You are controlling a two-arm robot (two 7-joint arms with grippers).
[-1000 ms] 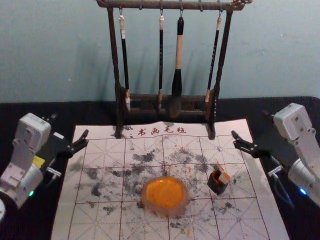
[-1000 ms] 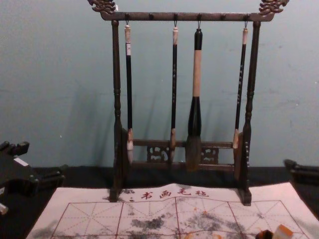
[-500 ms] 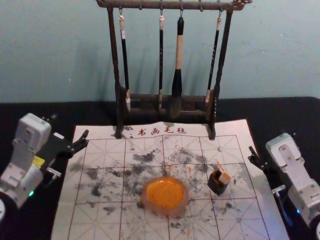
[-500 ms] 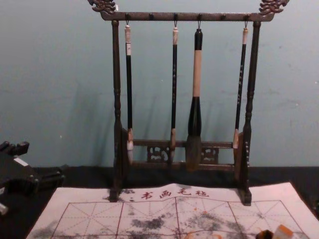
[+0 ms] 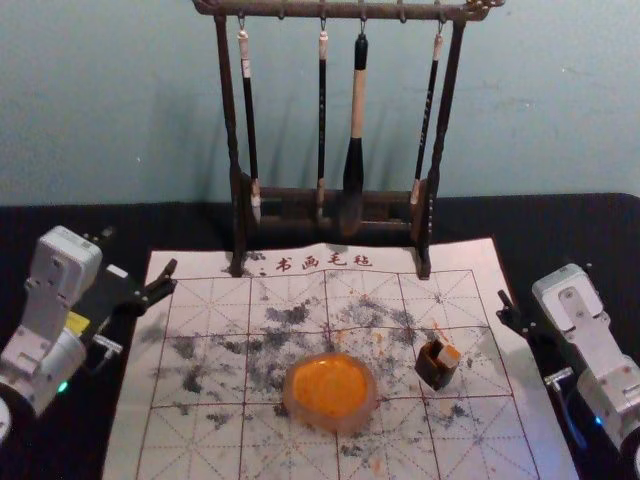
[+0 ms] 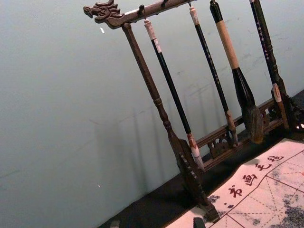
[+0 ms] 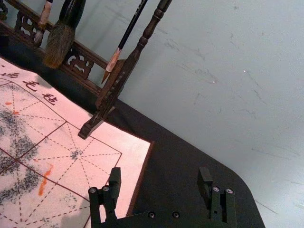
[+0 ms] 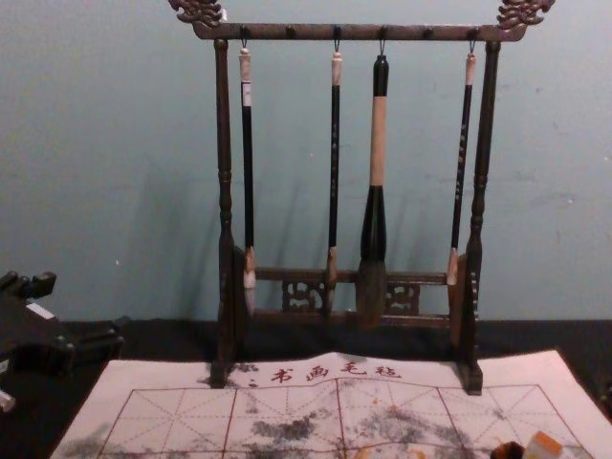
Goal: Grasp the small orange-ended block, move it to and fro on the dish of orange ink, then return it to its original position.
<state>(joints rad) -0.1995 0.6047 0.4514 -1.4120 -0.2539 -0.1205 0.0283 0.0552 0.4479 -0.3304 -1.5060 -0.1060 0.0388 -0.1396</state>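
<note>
Item: the right end effector (image 5: pixel 516 316), on my right past the mat's edge. Compared with a second ago it lies drawn outward and nearer the robot; in the chest view it has slid almost out at the right edge. Fingers spread, nothing between them.

Item: the left end effector (image 5: pixel 140 249) — parked at the mat's far left, spread, unmoved.

Item: small orange-ended block (image 5: pixel 449 354), squared, leaning in a dark, box-like holder (image 5: pixel 433 374), right of the dish; both stay as they were.

Item: shallow dish (image 5: pixel 370 398), rounded, translucent rim, orange ink (image 5: pixel 328 388) within.

Item: pale mat (image 5: pixel 200 262), gridded in red, mottled with grey and orange stains, spread over a black tabletop (image 5: pixel 560 225).

Item: dark rack (image 5: pixel 450 100), turned posts, fretwork below, four hanging brushes — the largest brush (image 5: pixel 358 100) thick, with a pale band and full bristles.
</note>
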